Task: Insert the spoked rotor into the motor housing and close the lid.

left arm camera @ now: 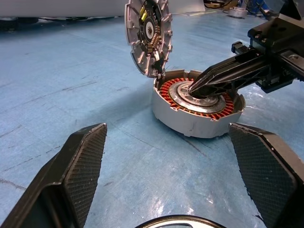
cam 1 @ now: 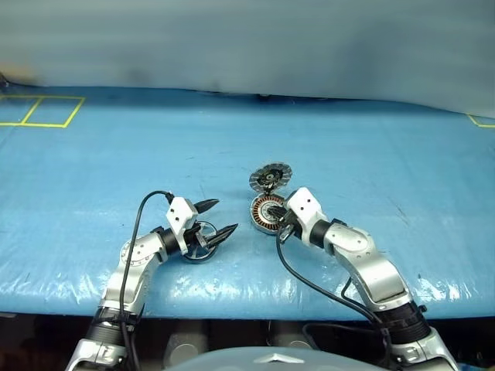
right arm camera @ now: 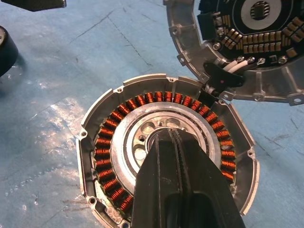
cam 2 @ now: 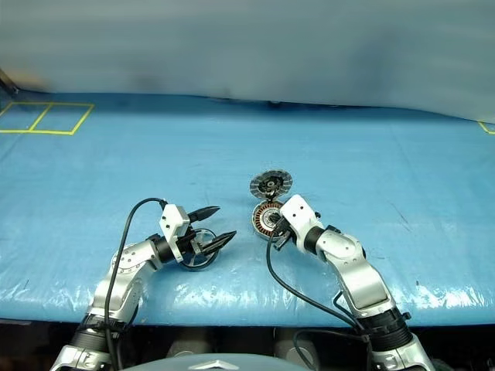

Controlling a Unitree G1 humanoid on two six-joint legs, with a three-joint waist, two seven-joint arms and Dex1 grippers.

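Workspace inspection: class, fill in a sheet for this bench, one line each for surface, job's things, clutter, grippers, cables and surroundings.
Surface: blue table cover, wrinkled, glossy at its near edge.
Job's things: motor housing flat on the cover, copper coils exposed; lid swung open, standing up on its hinge; spoked rotor at the left gripper, not in the housing.
Clutter: nothing seen.
Grippers: left gripper open, fingers either side of the rotor; right gripper shut, tip at the housing's silver centre.
Cables: black cable looped over the left arm; another along the right.
Surroundings: yellow tape lines on the table cover, near its far corners.
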